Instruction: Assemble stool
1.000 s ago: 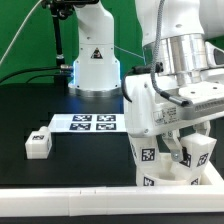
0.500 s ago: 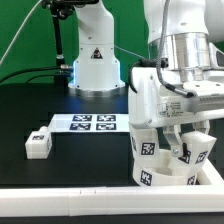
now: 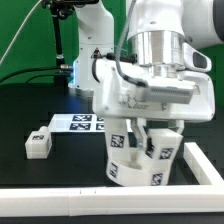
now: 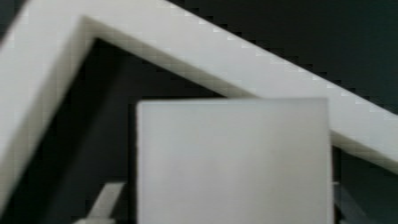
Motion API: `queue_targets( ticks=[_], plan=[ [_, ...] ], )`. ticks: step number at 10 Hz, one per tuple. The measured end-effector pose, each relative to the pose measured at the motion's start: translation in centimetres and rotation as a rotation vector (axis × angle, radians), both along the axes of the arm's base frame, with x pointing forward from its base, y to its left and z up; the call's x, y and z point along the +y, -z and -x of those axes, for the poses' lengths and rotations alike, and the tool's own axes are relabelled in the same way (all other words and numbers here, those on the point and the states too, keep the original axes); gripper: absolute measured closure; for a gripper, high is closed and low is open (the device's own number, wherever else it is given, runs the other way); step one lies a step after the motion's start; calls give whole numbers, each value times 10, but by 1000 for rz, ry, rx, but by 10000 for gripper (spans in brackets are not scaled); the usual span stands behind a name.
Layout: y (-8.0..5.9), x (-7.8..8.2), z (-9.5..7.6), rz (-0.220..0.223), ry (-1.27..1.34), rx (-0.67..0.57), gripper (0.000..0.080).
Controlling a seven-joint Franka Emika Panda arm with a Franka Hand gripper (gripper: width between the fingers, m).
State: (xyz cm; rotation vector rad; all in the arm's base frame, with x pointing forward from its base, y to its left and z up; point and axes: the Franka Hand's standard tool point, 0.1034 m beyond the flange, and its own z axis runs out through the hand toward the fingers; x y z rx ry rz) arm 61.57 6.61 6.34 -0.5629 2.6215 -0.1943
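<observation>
Exterior view faces the arm (image 3: 160, 60); close wrist view shares the white bar (image 3: 60, 193).

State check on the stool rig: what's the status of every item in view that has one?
gripper: shut on the held leg.
held leg: clamped between the fingers.
tagged stool parts: bunched under the gripper; cannot tell whether they are joined.
loose leg: resting on the table, untouched, apart from the rest.
L-shaped bar: lying flat on the table.
marker board: lying flat on the table.

White tagged stool part (image 3: 128, 160); loose leg (image 3: 38, 144) apart
</observation>
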Motion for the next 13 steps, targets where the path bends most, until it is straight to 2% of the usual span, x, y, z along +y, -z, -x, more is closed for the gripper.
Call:
queue_targets(
  ticks=[1, 2, 4, 6, 7, 8, 9, 12, 13],
  plan=[
    [-7, -12, 2, 61, 84, -69, 463],
    [-2, -18, 6, 80, 61, -57, 463],
    [-4, -31, 6, 139, 20, -61, 463],
    [-6, -40, 6, 189, -19, -63, 224],
    [-6, -43, 6, 208, -35, -62, 173],
    [-12, -46, 4, 244, -57, -71, 173],
    [-26, -42, 1, 283, -108, -90, 154],
    [-76, -31, -12, 357, -228, -151, 150],
    [-88, -29, -16, 403, -316, -157, 150]
  ],
)
